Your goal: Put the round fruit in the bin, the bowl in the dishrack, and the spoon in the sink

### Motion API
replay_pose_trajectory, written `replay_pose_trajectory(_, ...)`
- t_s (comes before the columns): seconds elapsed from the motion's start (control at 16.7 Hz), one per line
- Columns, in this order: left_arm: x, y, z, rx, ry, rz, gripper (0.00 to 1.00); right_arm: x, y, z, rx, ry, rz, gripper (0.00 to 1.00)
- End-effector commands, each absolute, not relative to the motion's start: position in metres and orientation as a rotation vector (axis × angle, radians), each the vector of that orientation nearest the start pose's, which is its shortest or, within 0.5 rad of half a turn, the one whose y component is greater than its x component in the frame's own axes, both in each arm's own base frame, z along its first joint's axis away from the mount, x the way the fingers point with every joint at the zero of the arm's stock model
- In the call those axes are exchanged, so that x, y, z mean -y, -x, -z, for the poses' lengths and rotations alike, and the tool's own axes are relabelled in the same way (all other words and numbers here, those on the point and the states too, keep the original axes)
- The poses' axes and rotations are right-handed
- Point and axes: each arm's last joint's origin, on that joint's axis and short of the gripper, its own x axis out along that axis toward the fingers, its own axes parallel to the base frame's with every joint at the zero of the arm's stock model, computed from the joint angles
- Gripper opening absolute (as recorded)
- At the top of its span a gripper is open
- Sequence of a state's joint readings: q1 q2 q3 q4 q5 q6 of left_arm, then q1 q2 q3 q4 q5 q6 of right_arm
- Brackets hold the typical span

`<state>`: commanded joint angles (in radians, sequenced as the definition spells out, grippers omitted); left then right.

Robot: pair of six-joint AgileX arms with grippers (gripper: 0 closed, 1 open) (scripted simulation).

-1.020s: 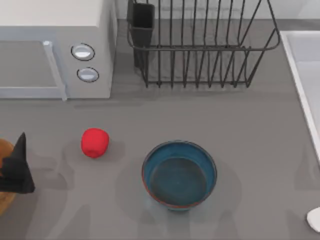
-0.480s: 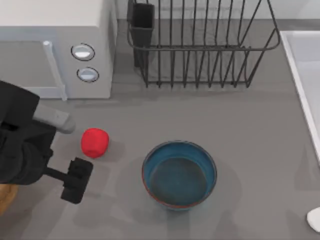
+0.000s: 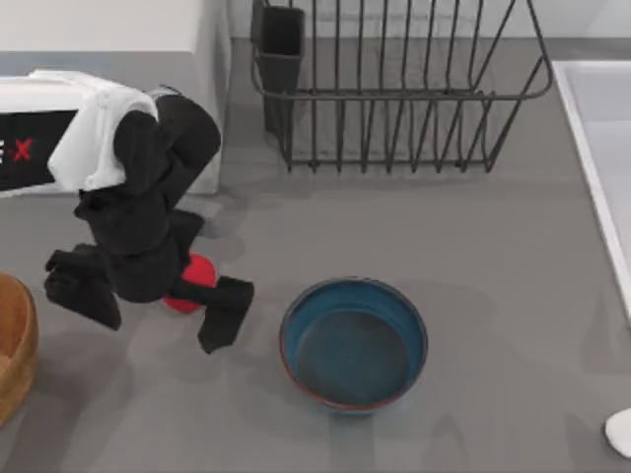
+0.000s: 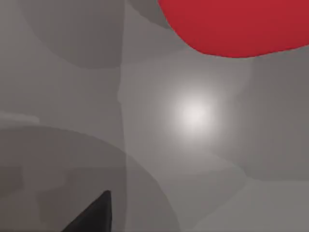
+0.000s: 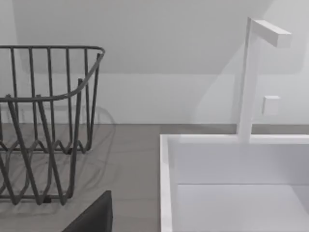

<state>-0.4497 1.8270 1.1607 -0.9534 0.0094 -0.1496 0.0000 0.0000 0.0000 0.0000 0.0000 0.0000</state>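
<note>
The round fruit (image 3: pixel 200 270), small and bright red, lies left of the bowl (image 3: pixel 353 345), half hidden under my left arm. My left gripper (image 3: pixel 158 320) is open just above the table, its two black fingers spread wide, and the fruit sits close inside the right-hand finger (image 3: pixel 223 313). In the left wrist view the fruit (image 4: pixel 231 24) is close, with one dark fingertip (image 4: pixel 91 217) over grey table. The spoon (image 3: pixel 621 431) shows a white rounded end at the lower right edge. My right arm is parked near the sink (image 5: pixel 231 193), one dark fingertip (image 5: pixel 94 215) set off to the side.
The black wire dishrack (image 3: pixel 394 99) stands at the back with its utensil cup (image 3: pixel 282 44). The sink (image 3: pixel 592 138) runs along the right edge. The wooden bin (image 3: pixel 15 345) sits at the left edge. A white microwave (image 3: pixel 108 30) is behind my left arm. A tap (image 5: pixel 251 77) rises over the sink.
My left arm has swung in from the left edge and come down over the fruit. It now hides the microwave's knobs and part of the fruit. Bowl and spoon have not moved.
</note>
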Motion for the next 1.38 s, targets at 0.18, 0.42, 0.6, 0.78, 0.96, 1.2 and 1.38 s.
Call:
replay_pose_trajectory(0.18, 0.145, -0.317, -0.162, -1.607, -0.168, 0.160, 1.00, 0.001, -0.106, -0.160, 0.000, 0.000, 0.000, 1.00)
replay_pose_trajectory(0.42, 0.146, -0.344, -0.175, -1.576, -0.083, 0.095, 1.00, 0.001, -0.106, -0.160, 0.000, 0.000, 0.000, 1.00)
replay_pose_trajectory(0.6, 0.146, -0.348, -0.176, -1.572, -0.070, 0.085, 1.00, 0.001, -0.106, -0.160, 0.000, 0.000, 0.000, 1.00)
replay_pose_trajectory(0.78, 0.147, -0.347, -0.177, -1.568, -0.074, 0.091, 1.00, 0.001, -0.106, -0.160, 0.000, 0.000, 0.000, 1.00)
replay_pose_trajectory(0.96, 0.152, -0.354, -0.168, -1.556, -0.065, 0.089, 1.00, 0.001, -0.106, -0.160, 0.000, 0.000, 0.000, 1.00)
replay_pose_trajectory(1.2, 0.152, -0.365, -0.127, -1.563, -0.068, 0.088, 1.00, 0.001, -0.106, -0.160, 0.000, 0.000, 0.000, 1.00)
replay_pose_trajectory(1.38, 0.147, -0.353, -0.106, -1.578, -0.072, 0.084, 1.00, 0.001, -0.106, -0.160, 0.000, 0.000, 0.000, 1.00)
